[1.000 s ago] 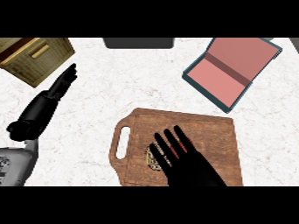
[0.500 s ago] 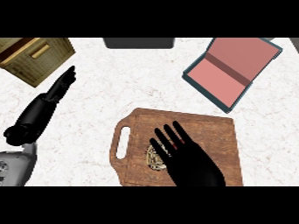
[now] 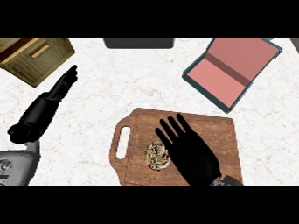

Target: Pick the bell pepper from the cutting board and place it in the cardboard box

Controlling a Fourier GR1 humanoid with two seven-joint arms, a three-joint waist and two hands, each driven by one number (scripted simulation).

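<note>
A wooden cutting board (image 3: 210, 127) lies at the lower middle of the counter. On it sits a small mottled brownish object, the bell pepper (image 3: 156, 155), partly hidden by my right hand. My right hand (image 3: 189, 151) hovers over the board just right of the pepper, fingers straight and spread, open. My left hand (image 3: 57, 92) rests at the left, fingers straight and pointing toward the far side, holding nothing. The cardboard box (image 3: 24, 54) stands open at the far left corner.
A teal-rimmed case with a pink inside (image 3: 233, 72) lies open at the far right. A dark rectangular object (image 3: 139, 43) sits at the far edge, middle. White marbled counter lies between the board and the box.
My right hand has shifted slightly forward and right over the board, leaving more of the pepper in view. The left hand has not moved.
</note>
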